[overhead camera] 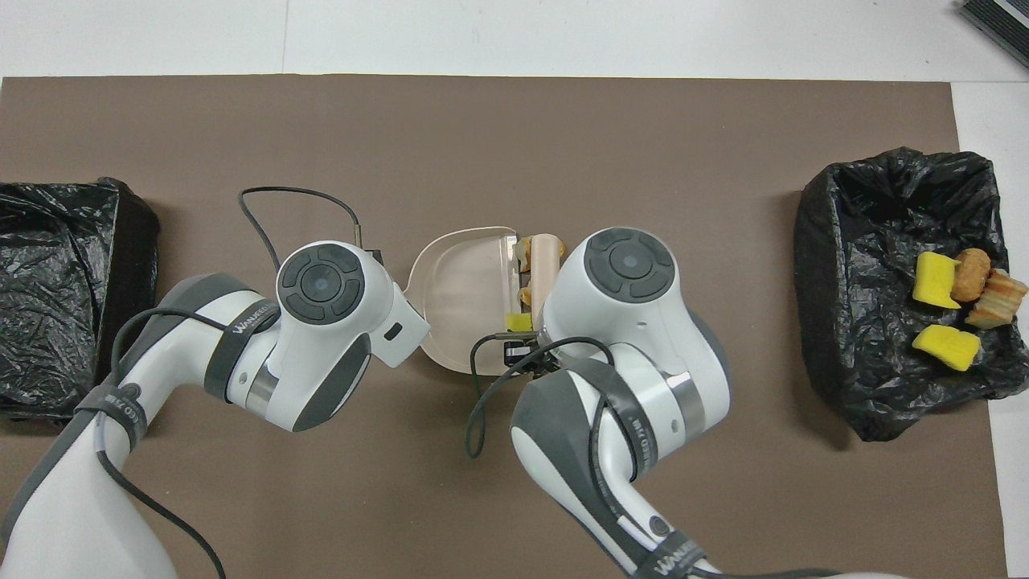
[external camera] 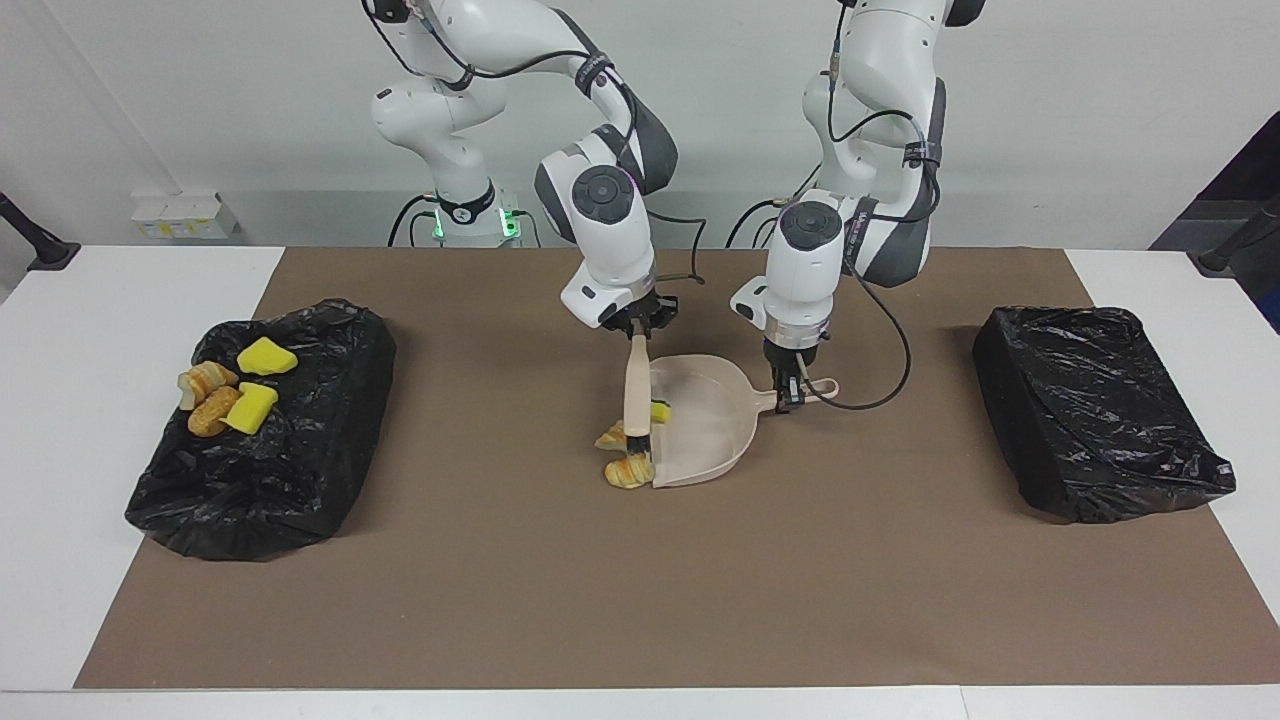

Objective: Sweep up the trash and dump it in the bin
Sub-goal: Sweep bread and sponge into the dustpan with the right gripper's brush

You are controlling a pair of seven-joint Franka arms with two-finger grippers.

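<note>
My right gripper [external camera: 640,325] is shut on the handle of the beige brush [external camera: 636,385], which stands upright with its black bristles down at the open mouth of the beige dustpan [external camera: 712,440]. My left gripper [external camera: 790,388] is shut on the dustpan's handle. Two golden pastries [external camera: 628,470] [external camera: 611,438] lie on the mat by the bristles, just outside the pan's mouth. A yellow sponge sits at the pan's edge. In the overhead view the brush [overhead camera: 547,253] and dustpan [overhead camera: 462,281] show between the two wrists, which hide both grippers.
A black-bagged bin [external camera: 300,470] at the right arm's end holds two yellow sponges [external camera: 266,357] and two pastries [external camera: 210,395]. Another black-bagged bin [external camera: 1095,410] stands at the left arm's end. A brown mat [external camera: 640,600] covers the table.
</note>
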